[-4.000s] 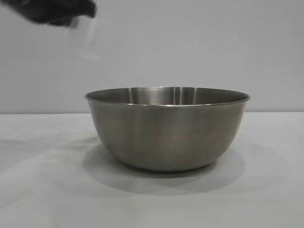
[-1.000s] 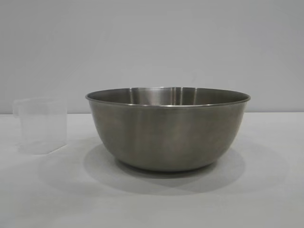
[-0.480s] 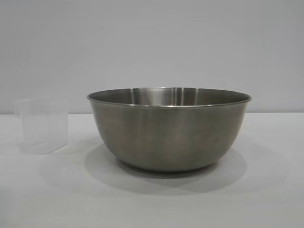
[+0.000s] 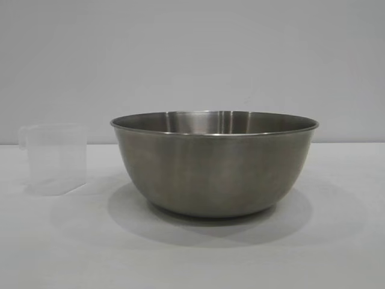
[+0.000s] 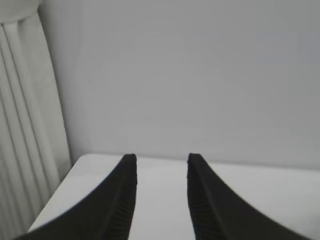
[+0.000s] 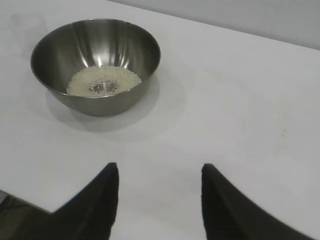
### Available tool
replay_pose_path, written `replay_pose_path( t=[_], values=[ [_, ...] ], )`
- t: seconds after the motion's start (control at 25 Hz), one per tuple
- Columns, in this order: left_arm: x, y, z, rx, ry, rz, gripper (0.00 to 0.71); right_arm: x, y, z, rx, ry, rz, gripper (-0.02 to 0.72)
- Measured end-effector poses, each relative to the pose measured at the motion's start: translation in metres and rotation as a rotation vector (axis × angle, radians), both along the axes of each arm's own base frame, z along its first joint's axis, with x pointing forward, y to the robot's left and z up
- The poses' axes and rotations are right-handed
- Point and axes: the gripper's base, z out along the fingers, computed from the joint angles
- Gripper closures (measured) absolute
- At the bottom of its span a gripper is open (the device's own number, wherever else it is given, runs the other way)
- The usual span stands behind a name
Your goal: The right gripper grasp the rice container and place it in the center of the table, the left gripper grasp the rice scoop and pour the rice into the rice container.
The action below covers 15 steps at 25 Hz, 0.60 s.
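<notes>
The rice container (image 4: 213,165), a big steel bowl, stands in the middle of the white table (image 4: 192,259). In the right wrist view the rice container (image 6: 135,50) holds a flat patch of rice (image 6: 104,81). The rice scoop (image 4: 55,158), a clear plastic cup, stands upright and empty on the table to the bowl's left, apart from it. My left gripper (image 5: 161,159) is open over bare table, holding nothing. Well back from the bowl, my right gripper (image 6: 159,168) is open and empty too. Neither gripper shows in the exterior view.
A plain grey wall (image 4: 192,54) runs behind the table. In the left wrist view a table edge and a white ribbed panel (image 5: 22,140) lie beside it. The table's near edge (image 6: 22,200) shows in the right wrist view.
Four seconds ago the left gripper was high at the upper left with the scoop. Since then the scoop has come to stand on the table, and it has not moved in the last second.
</notes>
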Motion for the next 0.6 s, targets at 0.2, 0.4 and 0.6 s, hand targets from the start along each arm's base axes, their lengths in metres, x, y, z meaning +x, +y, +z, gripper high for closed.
replay_pose_path(
  t=[0.2,0.4,0.6],
  values=[
    [-0.012,-0.013,0.001,0.119,0.167,-0.163,0.483,0.000,0.000,0.000,0.001,0.000,0.001,0.348],
    [-0.028,-0.016,-0.001,0.090,0.332,-0.211,0.483,0.000,0.000,0.000,0.003,0.001,0.002,0.348],
    [-0.037,-0.017,-0.008,0.080,0.468,-0.236,0.483,0.000,0.001,0.000,0.009,0.002,0.006,0.348]
  ],
)
